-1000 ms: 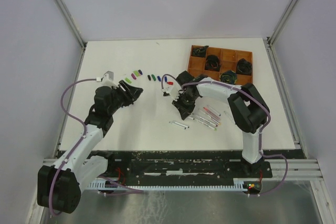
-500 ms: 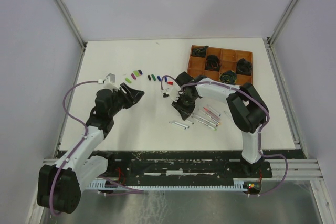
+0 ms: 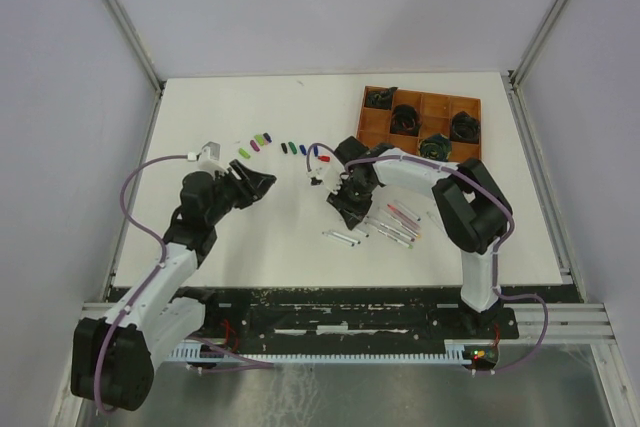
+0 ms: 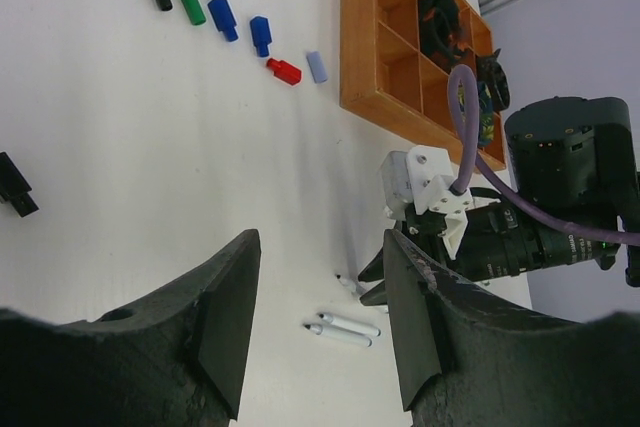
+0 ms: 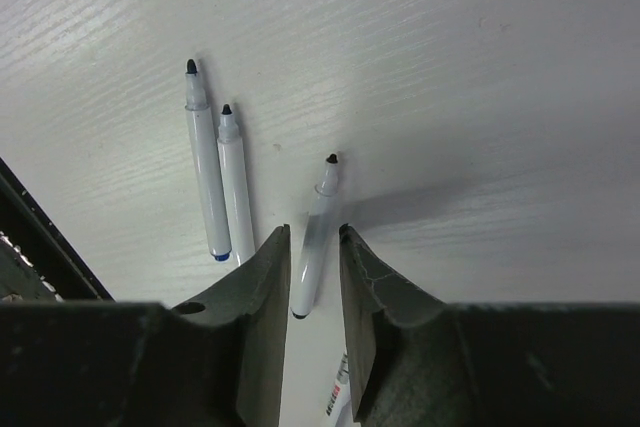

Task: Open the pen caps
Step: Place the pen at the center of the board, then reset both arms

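Observation:
Several loose pen caps (image 3: 275,144) in green, purple, blue, black and red lie in a row at mid-table; in the left wrist view a pale blue one lies nearest the tray. Uncapped pens (image 3: 343,238) with white-grey barrels lie near the right arm. My right gripper (image 5: 314,232) is low over the table, its jaws a little apart. One uncapped pen (image 5: 312,257) lies flat between them with a thin gap on each side. Two more pens (image 5: 205,182) lie to its left. My left gripper (image 4: 320,247) hangs open and empty above the bare table, left of the right gripper (image 3: 340,209).
A brown compartment tray (image 3: 362,117) with dark coiled things in it stands at the back right. More pens (image 3: 398,227), some still capped, lie in a loose bunch right of my right gripper. A single black cap (image 4: 12,185) lies apart on the left.
My right jaws have parted from shut. My left gripper has hardly moved, still open.

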Robot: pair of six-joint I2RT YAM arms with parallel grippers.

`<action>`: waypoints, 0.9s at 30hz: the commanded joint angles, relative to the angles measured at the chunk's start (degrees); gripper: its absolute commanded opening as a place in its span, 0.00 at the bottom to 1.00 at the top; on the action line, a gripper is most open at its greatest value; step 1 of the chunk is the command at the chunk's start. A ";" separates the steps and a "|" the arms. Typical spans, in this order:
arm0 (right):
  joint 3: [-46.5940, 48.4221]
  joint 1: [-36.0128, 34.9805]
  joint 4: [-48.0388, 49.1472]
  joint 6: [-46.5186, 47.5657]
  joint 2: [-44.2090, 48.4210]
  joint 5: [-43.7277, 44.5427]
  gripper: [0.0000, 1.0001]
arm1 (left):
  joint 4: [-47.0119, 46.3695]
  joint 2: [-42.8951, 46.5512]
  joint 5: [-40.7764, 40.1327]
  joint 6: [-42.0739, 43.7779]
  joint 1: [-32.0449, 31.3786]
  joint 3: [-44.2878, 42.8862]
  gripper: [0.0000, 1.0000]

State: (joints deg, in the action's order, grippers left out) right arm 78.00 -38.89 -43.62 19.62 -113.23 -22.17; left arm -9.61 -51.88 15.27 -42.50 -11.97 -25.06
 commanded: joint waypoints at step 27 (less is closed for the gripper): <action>2.04 14.91 7.99 4.90 44.88 6.14 0.99 | 14.78 6.36 5.40 9.08 0.28 -32.75 0.99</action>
State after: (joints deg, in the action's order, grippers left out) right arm 69.12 -25.67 -34.44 29.71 -68.71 -23.57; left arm -3.18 -45.34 20.05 -40.32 -11.97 -45.30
